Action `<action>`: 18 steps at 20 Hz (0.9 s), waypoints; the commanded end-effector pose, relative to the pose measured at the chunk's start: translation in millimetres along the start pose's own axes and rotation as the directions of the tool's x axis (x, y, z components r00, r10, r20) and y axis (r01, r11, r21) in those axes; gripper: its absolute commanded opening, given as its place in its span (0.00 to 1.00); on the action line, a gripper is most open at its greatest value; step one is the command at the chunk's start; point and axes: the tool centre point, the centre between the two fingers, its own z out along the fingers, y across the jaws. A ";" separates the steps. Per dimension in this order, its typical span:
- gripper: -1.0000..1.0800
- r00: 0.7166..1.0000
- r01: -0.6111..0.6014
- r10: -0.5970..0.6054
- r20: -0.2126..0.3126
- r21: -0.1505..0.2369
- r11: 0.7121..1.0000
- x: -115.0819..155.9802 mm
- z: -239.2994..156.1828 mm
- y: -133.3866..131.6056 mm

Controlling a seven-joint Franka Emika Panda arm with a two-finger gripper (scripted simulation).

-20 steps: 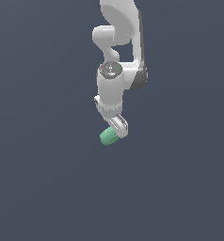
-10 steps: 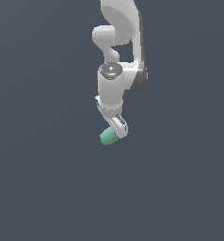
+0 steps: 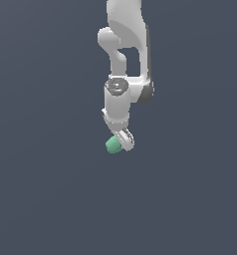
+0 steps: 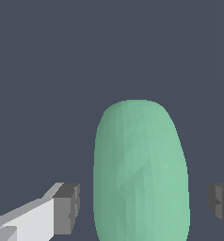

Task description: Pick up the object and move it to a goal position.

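The gripper straddles the mint-green object, jaws open with gaps on both sides; nothing is gripped yet, so grasp, lift and transfer to the goal all seem to remain

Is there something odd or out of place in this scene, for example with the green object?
Nothing is damaged. In the wrist view the green object sits between the gripper pads with a gap on each side, nearer one pad than the other. Nothing else stands out.
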 end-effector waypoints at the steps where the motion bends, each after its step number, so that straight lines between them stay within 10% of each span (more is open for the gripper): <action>1: 0.96 1.000 -0.001 0.001 0.000 0.001 1.000 0.2 7.7 -0.5; 4: 0.96 1.000 -0.001 0.001 0.000 0.001 1.000 0.3 10.2 -1.0; 5: 0.00 1.000 -0.001 0.001 0.000 0.001 1.000 0.3 10.2 -1.0; 18: 0.00 1.000 0.000 0.000 -0.001 0.002 1.000 -0.7 6.6 -2.2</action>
